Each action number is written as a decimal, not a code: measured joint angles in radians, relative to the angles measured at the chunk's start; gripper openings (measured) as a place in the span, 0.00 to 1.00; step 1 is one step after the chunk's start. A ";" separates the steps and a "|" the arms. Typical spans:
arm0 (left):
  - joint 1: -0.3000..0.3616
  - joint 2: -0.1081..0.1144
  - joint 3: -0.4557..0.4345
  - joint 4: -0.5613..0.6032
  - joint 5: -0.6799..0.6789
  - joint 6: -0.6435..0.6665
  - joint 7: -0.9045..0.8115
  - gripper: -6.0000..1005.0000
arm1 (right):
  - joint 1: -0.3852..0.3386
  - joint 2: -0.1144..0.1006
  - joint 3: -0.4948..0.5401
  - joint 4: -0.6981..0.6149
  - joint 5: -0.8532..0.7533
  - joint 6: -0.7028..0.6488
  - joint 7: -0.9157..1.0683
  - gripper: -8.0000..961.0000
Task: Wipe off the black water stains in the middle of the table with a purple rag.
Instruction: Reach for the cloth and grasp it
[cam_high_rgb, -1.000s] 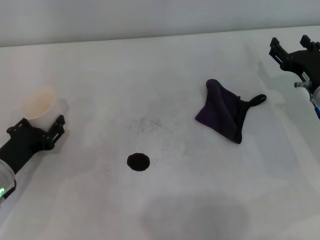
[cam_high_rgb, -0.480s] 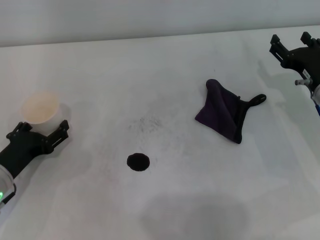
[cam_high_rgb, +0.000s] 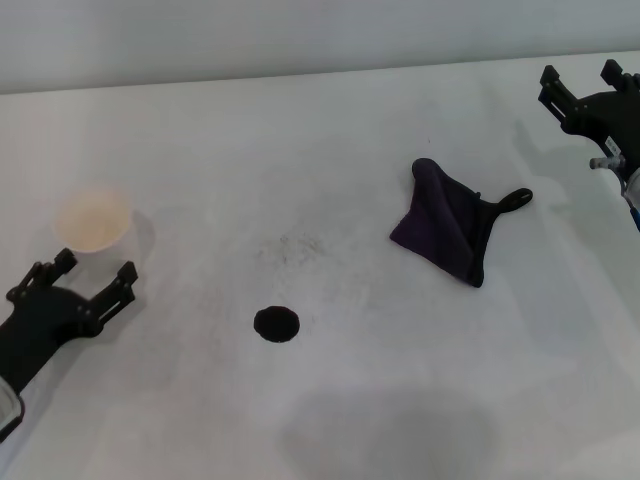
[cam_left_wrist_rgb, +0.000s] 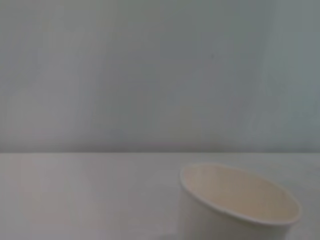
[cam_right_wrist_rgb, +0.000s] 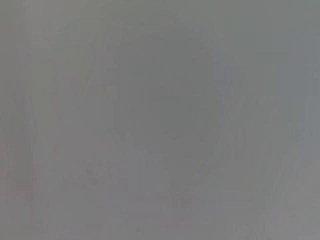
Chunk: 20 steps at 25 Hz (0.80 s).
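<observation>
While the left gripper (cam_high_rgb: 90, 275) is sitting spread and empty at the near left, just short of the white paper cup (cam_high_rgb: 92, 221), the black water stains (cam_high_rgb: 275, 323) are lying mid-table (cam_high_rgb: 330, 130), well apart from both arms. Farther back, the purple rag (cam_high_rgb: 449, 232) is resting right of centre, long axis running near-to-far, loop pointing at the right gripper (cam_high_rgb: 580, 85), hanging parted and empty, clearly farther back.
</observation>
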 joint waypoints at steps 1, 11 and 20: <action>0.009 0.001 0.000 0.000 -0.001 -0.008 0.001 0.88 | 0.000 0.000 0.000 0.000 0.000 0.000 0.000 0.89; 0.104 0.012 -0.007 0.000 -0.009 -0.170 -0.005 0.88 | 0.000 0.001 -0.001 0.003 -0.003 0.002 0.000 0.89; 0.225 0.019 -0.010 0.056 -0.164 -0.277 0.000 0.88 | 0.018 -0.007 -0.026 -0.011 -0.067 0.021 0.133 0.89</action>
